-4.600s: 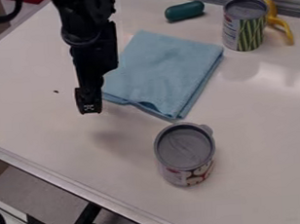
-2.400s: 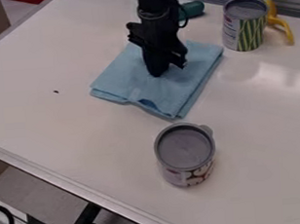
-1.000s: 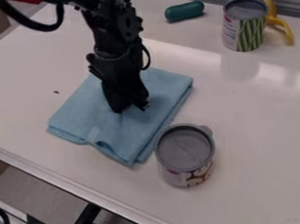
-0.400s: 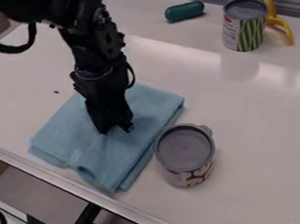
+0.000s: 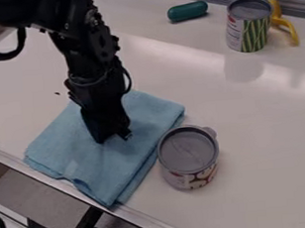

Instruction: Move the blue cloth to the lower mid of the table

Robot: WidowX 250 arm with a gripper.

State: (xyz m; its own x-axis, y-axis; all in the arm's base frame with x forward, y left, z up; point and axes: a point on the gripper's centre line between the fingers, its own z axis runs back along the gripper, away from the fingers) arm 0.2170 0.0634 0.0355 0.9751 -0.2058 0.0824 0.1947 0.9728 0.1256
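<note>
Sliding down and left since the earlier frame, the cloth now reaches the lower-left edge of the counter, beside the can. The end effector, shifted likewise, is at its middle; I cannot tell whether it is spread or closed.

Blue cloth: light blue, plain, folded into a layered, roughly four-sided pad. Lying flat on the desk, skewed in view, one corner pointing down-frame. Layers slightly offset along the lower right side. Small buckle in the lower left edge, near that bottom corner. Sits left of centre, lower half of view, bottom corner at the desk's metal edge trim.
</note>
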